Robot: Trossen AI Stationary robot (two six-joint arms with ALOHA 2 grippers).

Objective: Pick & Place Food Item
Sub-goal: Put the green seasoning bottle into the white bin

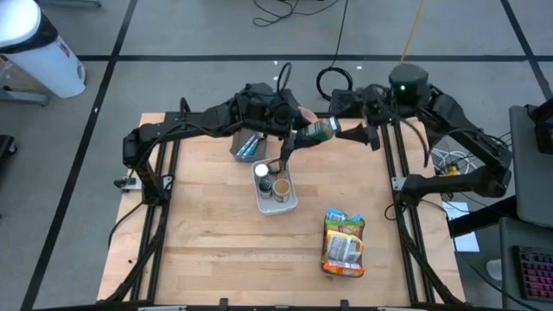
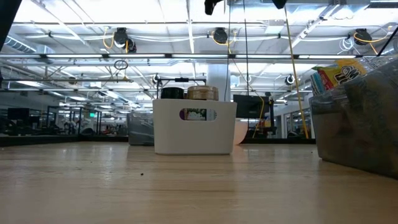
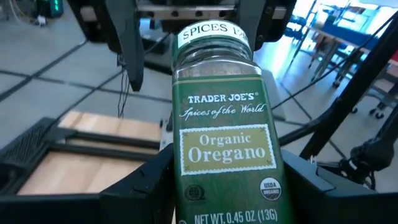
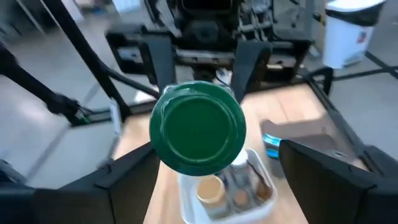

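Observation:
A green-capped glass jar of Organic Oregano [image 1: 318, 131] hangs in the air over the far middle of the table, lying roughly level. My left gripper [image 1: 301, 132] is shut on it. The jar's green cap [image 4: 198, 127] points toward my right gripper [image 1: 354, 131]. That gripper is open, with a finger on either side of the cap end; I see no touch. In the left wrist view the jar's label [image 3: 227, 146] faces the camera. My left gripper pinches the jar's lower body, near its base end [image 3: 186, 199], between its two fingers [image 3: 140, 183], one on each side. The fingers reach level from the table's left, along the jar. The jar is lifted clear, its cap toward the table's right.
A white bin [image 1: 276, 192] holding a few jars stands at the table's middle, also in the low view [image 2: 194, 127]. A grey container [image 1: 245, 145] sits behind it to the left. A yellow snack bag [image 1: 344, 244] lies at the near right.

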